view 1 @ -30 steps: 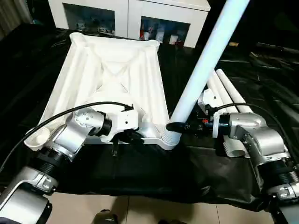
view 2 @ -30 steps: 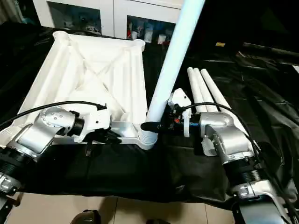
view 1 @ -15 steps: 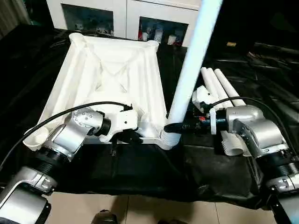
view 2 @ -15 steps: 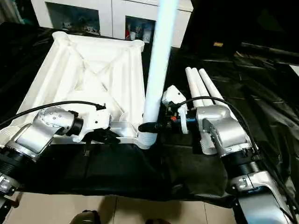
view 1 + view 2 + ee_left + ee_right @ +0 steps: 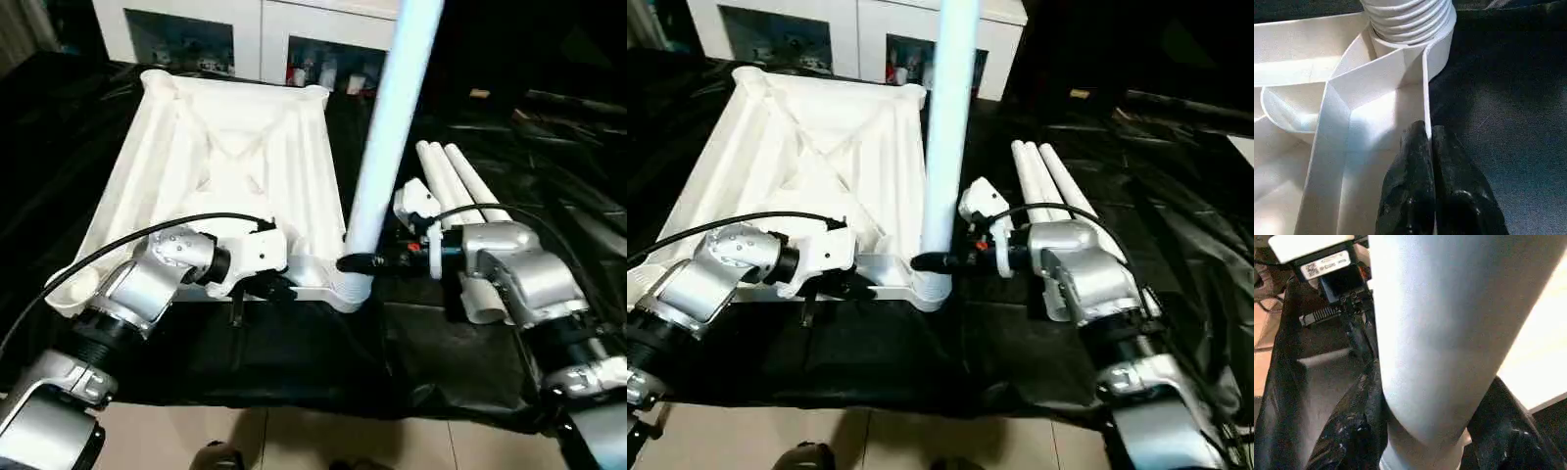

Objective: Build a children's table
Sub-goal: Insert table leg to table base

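Note:
The children's table top [image 5: 235, 166] lies upside down on the black cloth, ribbed underside up. One white leg [image 5: 392, 117] stands almost upright in the near right corner socket [image 5: 351, 290]. My right gripper [image 5: 355, 262] is shut on that leg just above the socket, its black fingers [image 5: 1352, 431] on either side of the tube [image 5: 1444, 333]. My left gripper [image 5: 274, 287] is shut on the top's near rim [image 5: 1426, 88], close to the same corner. The leg's threaded end [image 5: 1408, 19] sits in the socket. Three more legs [image 5: 1048, 181] lie side by side to the right.
A white cabinet with glass doors [image 5: 255, 29] stands behind the work table. The black cloth [image 5: 294, 362] hangs over the near edge, with pale floor [image 5: 294, 446] below. Cables loop over both silver forearms.
The leg has swung from leaning right to nearly upright in the socket. My right arm has moved left with it. The left arm has stayed put.

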{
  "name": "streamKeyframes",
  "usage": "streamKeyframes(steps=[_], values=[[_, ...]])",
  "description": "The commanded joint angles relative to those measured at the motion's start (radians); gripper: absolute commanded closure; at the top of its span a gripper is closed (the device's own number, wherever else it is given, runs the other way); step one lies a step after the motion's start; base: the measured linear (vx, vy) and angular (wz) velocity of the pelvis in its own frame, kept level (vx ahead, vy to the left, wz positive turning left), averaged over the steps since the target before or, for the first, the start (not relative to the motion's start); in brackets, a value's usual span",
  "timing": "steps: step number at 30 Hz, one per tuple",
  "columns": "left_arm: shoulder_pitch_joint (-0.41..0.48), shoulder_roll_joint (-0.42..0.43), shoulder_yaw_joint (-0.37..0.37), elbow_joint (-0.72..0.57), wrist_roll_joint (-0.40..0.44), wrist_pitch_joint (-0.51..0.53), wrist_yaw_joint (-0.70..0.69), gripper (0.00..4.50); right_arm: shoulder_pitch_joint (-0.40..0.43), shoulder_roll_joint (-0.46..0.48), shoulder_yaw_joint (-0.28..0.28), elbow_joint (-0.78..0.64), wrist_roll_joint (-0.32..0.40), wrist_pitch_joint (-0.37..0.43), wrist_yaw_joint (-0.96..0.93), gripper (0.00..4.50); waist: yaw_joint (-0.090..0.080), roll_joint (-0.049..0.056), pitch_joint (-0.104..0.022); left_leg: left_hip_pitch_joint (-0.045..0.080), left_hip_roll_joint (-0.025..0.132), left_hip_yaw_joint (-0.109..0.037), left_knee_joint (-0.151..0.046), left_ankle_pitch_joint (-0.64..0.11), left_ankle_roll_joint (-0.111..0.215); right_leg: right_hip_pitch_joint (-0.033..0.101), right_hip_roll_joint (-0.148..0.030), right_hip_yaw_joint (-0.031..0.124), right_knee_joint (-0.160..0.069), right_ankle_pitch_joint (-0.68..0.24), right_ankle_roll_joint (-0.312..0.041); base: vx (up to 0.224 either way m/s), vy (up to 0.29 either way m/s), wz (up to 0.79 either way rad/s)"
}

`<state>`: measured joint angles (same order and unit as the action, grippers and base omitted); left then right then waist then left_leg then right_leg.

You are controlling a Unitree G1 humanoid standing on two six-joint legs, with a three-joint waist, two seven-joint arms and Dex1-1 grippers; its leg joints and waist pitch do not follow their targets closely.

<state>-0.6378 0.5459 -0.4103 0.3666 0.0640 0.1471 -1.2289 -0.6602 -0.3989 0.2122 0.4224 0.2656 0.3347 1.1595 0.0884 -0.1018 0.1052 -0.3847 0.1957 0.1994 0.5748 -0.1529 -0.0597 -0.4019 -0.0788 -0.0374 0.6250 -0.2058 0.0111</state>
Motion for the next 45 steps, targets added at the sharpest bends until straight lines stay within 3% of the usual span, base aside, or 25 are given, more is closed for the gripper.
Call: streamKeyframes(steps=[1,10,17,20,25,28,30,37,39,40,41,45], values=[[0.022,-0.002,-0.034,-0.013,0.022,0.003,-0.010,4.50,0.001,0.002,-0.013,0.053,-0.025,-0.016,-0.047,2.65,-0.002,0.009,-0.060,0.029,0.041,-0.015,-0.066,-0.198,0.010,0.032,-0.064,0.039,-0.067,-0.138,-0.254,0.000,0.000,0.00],[0.024,-0.002,-0.030,-0.012,0.026,0.004,-0.009,4.50,0.004,0.017,-0.084,0.123,0.011,-0.003,-0.084,2.66,-0.003,0.010,-0.061,0.030,0.040,-0.014,-0.067,-0.205,0.002,0.030,-0.063,0.039,-0.067,-0.128,-0.252,0.000,0.000,0.00],[0.023,-0.001,-0.027,-0.011,0.025,0.004,-0.007,4.50,0.087,0.003,-0.136,0.090,0.044,0.006,-0.103,2.66,0.000,0.010,-0.061,0.030,0.041,-0.014,-0.068,-0.203,0.007,0.031,-0.063,0.039,-0.068,-0.120,-0.250,0.000,0.000,0.00],[0.019,0.000,-0.024,-0.004,0.026,-0.001,-0.006,4.50,0.136,0.010,-0.178,0.058,0.077,0.002,-0.141,2.66,0.001,0.016,-0.060,0.031,0.041,-0.014,-0.070,-0.216,0.001,0.029,-0.062,0.039,-0.070,-0.122,-0.249,0.000,0.000,0.00],[0.014,-0.002,-0.025,0.002,0.028,-0.003,-0.007,4.50,0.196,0.021,-0.199,0.009,0.091,0.006,-0.167,2.66,0.004,0.019,-0.059,0.030,0.041,-0.015,-0.072,-0.228,-0.004,0.029,-0.062,0.039,-0.071,-0.121,-0.248,0.000,0.000,0.00],[0.010,-0.002,-0.026,0.006,0.029,-0.005,-0.010,4.50,0.245,0.024,-0.177,-0.051,0.086,0.012,-0.173,2.66,0.005,0.021,-0.060,0.032,0.042,-0.016,-0.073,-0.229,-0.010,0.029,-0.061,0.039,-0.070,-0.108,-0.243,0.000,0.000,0.00],[0.006,-0.002,-0.028,0.011,0.031,-0.009,-0.012,4.50,0.271,0.013,-0.130,-0.105,0.071,0.022,-0.151,2.66,0.005,0.021,-0.059,0.031,0.041,-0.017,-0.075,-0.238,-0.012,0.030,-0.062,0.038,-0.072,-0.117,-0.239,0.000,0.000,0.00],[0.009,0.000,-0.034,0.003,0.035,-0.011,-0.015,4.50,0.247,-0.020,-0.056,-0.113,0.036,0.038,-0.090,2.66,0.003,0.020,-0.059,0.031,0.042,-0.018,-0.076,-0.248,-0.015,0.028,-0.063,0.038,-0.074,-0.145,-0.234,0.000,0.000,0.00],[0.011,0.000,-0.035,0.000,0.035,-0.009,-0.016,4.50,0.238,-0.024,-0.044,-0.104,0.027,0.038,-0.077,2.66,0.003,0.015,-0.060,0.030,0.042,-0.017,-0.074,-0.222,-0.006,0.030,-0.063,0.039,-0.071,-0.124,-0.236,0.000,0.000,0.00],[0.016,0.000,-0.035,-0.008,0.034,-0.006,-0.015,4.50,0.222,-0.023,-0.039,-0.086,0.019,0.033,-0.071,2.66,0.002,0.002,-0.060,0.030,0.042,-0.013,-0.072,-0.208,0.003,0.031,-0.062,0.038,-0.071,-0.108,-0.238,0.000,0.000,0.00],[0.018,0.000,-0.035,-0.012,0.034,-0.004,-0.015,4.50,0.213,-0.022,-0.036,-0.076,0.016,0.032,-0.068,2.66,0.004,0.008,-0.061,0.030,0.042,-0.015,-0.072,-0.196,0.011,0.031,-0.064,0.038,-0.070,-0.102,-0.242,0.000,0.000,0.00],[0.026,0.003,-0.034,-0.024,0.033,0.000,-0.017,4.50,0.195,-0.028,-0.022,-0.060,0.012,0.031,-0.057,2.66,0.002,0.004,-0.060,0.029,0.042,-0.014,-0.071,-0.177,0.020,0.032,-0.063,0.037,-0.068,-0.091,-0.245,0.000,0.000,0.00]])
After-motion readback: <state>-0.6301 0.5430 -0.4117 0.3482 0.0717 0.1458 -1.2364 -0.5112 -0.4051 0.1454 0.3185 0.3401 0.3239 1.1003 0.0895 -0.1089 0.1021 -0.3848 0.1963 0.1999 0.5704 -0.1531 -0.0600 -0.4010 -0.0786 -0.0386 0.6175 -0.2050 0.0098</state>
